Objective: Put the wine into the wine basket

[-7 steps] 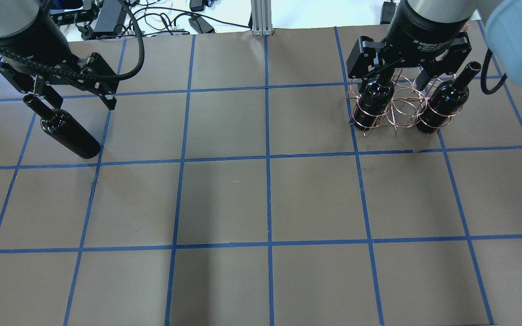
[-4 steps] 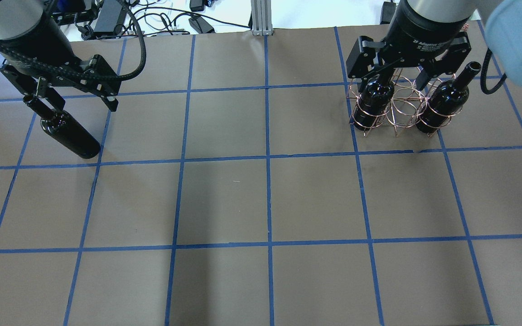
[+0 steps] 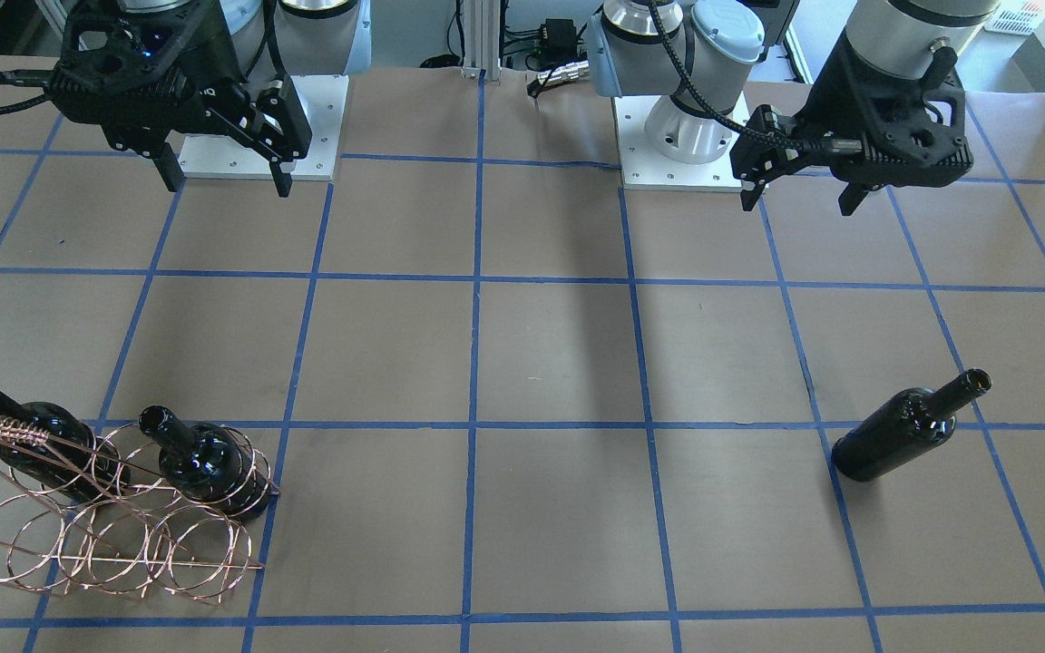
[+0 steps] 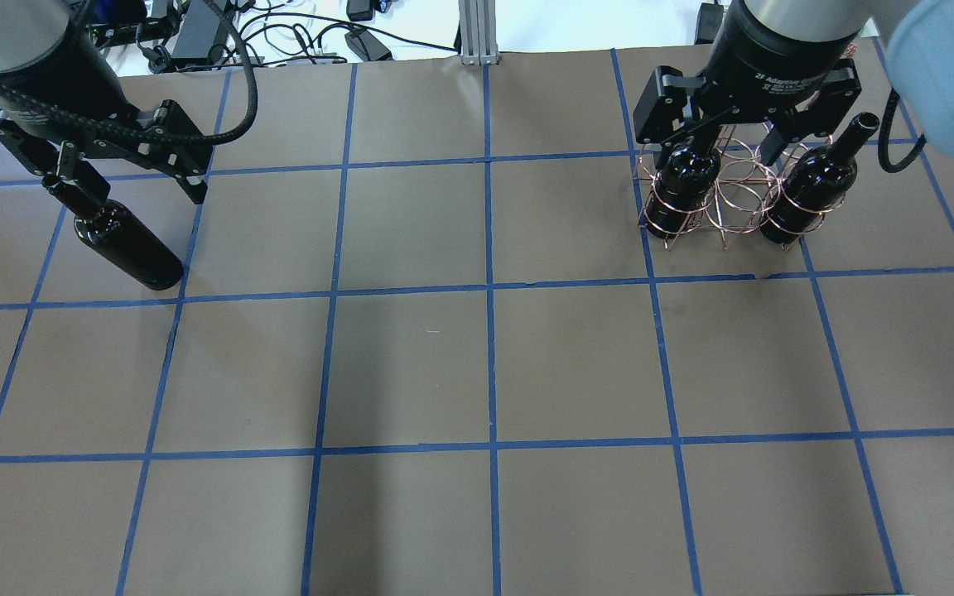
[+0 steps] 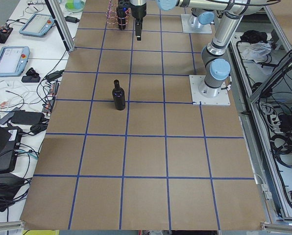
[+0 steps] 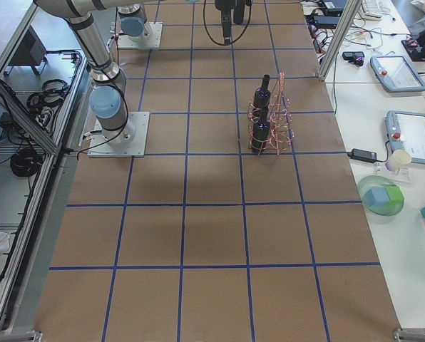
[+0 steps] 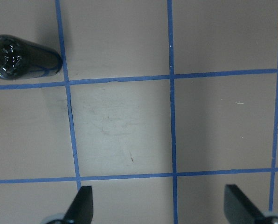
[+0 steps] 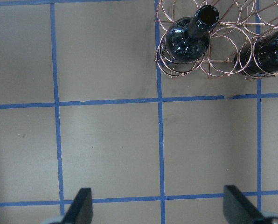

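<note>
The wine bottle (image 3: 908,426) is seen standing upright on the bench (image 4: 485,372), out on the robot's left side, well apart from the wine basket (image 3: 114,535). The left gripper (image 3: 799,195) is held up above the bench with its fingers (image 7: 83,207) spread wide and nothing between them. In its wrist view the bottle is caught off in the upper left corner, outside the gap, so no contact is made. The right gripper (image 3: 225,181) is spread just as wide and is empty too, hung high on the robot's side of the basket.

Compared with a moment ago, the left gripper is found shifted a touch toward the overhead view's left edge. The bottle, the basket and the right gripper are sat right where they were.

The bottle is glossy, near-black glass, with rounded shoulders and a short neck ending in a lipped mouth. The basket is made of thin copper-coloured wire bent into rows of round rings, topped with a coiled-wire handle. Two more bottles (image 3: 205,462) of the same sort are already slotted into rings at its two ends. The bench is covered in matte brown paper, marked into squares with blue tape (image 4: 489,290).
</note>
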Tool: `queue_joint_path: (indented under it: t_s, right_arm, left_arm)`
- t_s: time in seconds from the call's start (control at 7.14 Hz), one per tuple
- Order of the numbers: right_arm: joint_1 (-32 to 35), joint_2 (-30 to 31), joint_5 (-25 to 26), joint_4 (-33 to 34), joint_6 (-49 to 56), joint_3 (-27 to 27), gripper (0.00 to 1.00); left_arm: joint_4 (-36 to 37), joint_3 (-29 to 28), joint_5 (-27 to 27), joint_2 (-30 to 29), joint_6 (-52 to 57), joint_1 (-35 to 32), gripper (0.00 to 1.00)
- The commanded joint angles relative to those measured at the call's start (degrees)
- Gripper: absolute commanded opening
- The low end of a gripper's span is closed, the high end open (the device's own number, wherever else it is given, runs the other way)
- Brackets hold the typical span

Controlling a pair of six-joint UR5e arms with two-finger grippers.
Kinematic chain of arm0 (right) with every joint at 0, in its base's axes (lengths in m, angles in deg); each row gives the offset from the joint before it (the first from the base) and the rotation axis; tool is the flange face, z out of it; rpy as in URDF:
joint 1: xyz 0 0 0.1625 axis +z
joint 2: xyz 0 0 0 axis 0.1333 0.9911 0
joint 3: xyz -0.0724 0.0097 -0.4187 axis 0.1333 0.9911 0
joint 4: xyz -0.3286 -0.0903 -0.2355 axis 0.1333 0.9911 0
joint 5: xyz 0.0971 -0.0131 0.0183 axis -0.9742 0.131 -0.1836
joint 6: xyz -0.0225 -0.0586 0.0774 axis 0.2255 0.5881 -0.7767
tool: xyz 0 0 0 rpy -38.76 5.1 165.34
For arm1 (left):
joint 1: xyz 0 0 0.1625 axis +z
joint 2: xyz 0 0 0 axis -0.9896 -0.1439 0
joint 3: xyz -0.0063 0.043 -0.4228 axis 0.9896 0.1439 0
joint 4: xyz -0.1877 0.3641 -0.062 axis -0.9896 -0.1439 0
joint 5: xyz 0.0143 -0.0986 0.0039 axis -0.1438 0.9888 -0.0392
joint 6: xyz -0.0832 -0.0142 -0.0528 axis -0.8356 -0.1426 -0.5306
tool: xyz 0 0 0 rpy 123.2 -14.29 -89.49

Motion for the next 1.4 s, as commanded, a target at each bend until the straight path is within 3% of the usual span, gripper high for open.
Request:
queue_joint_path:
  t_s: [0.0, 0.7, 0.84, 1.26]
  right_arm:
    - [0.08, 0.0, 0.0, 0.0, 0.0, 0.0, 1.0]
    - [0.08, 0.0, 0.0, 0.0, 0.0, 0.0, 1.0]
    - [-0.01, 0.0, 0.0, 0.0, 0.0, 0.0, 1.0]
    - [-0.01, 0.0, -0.09, -0.09, -0.09, 0.0, 1.0]
  left_arm:
    - [-0.56, -0.15, 0.27, 0.04, 0.21, 3.98, 1.0]
    - [5.58, -1.2, -0.08, -5.57, 5.74, 15.67, 1.0]
    - [9.07, -2.51, -0.16, -7.85, 6.01, 15.86, 1.0]
    - [9.72, -6.38, 0.27, -14.7, 9.42, 16.83, 1.0]
